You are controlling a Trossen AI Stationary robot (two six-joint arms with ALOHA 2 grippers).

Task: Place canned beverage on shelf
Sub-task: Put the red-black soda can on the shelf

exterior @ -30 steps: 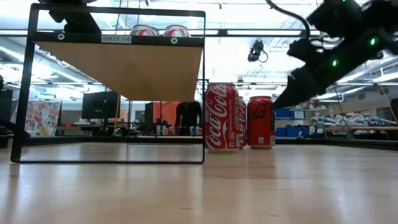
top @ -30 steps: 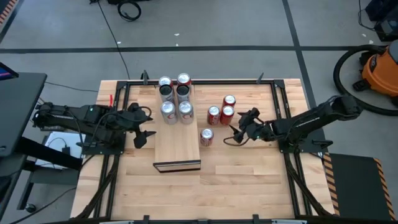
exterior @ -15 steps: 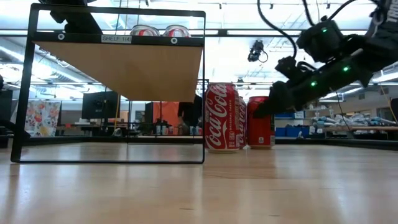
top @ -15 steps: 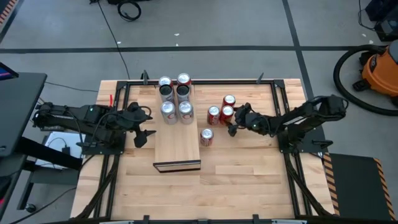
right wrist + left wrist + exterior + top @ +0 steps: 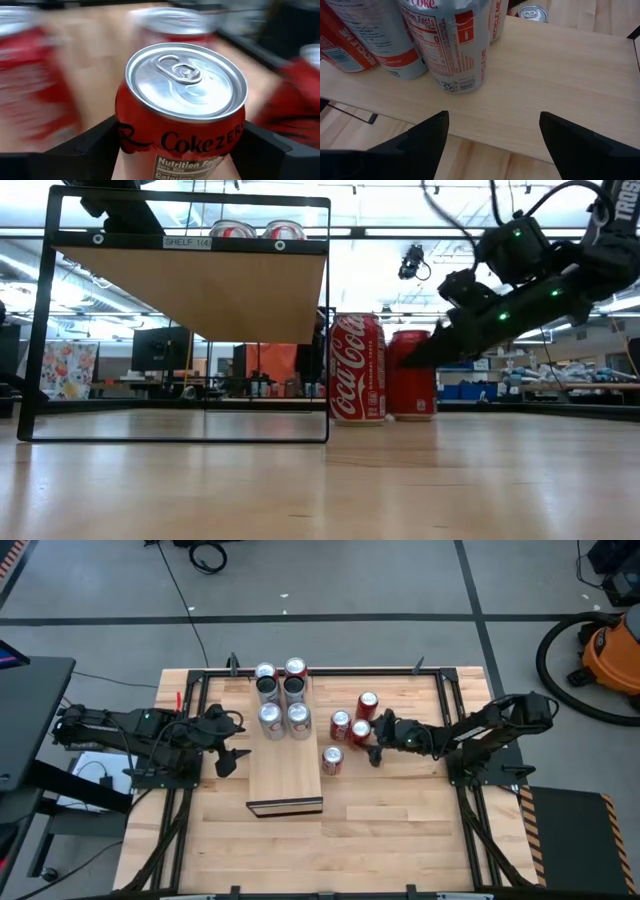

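- A red Coke Zero can (image 5: pixel 182 115) stands upright on the slatted tabletop (image 5: pixel 390 830), right of the shelf (image 5: pixel 285 772), among other red cans (image 5: pixel 341 726).
- My right gripper (image 5: pixel 372 738) reaches low and nearly level, fingers (image 5: pixel 87 145) clasping that can's sides.
- Six cans (image 5: pixel 283 700) top the shelf.
- My left gripper (image 5: pixel 232 755) waits spread beside the shelf.

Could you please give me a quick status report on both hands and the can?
Right hand clamped around red Coke Zero can on the tabletop. Left hand open, waiting beside pale wooden shelf. Six cans already on the shelf; front half free.
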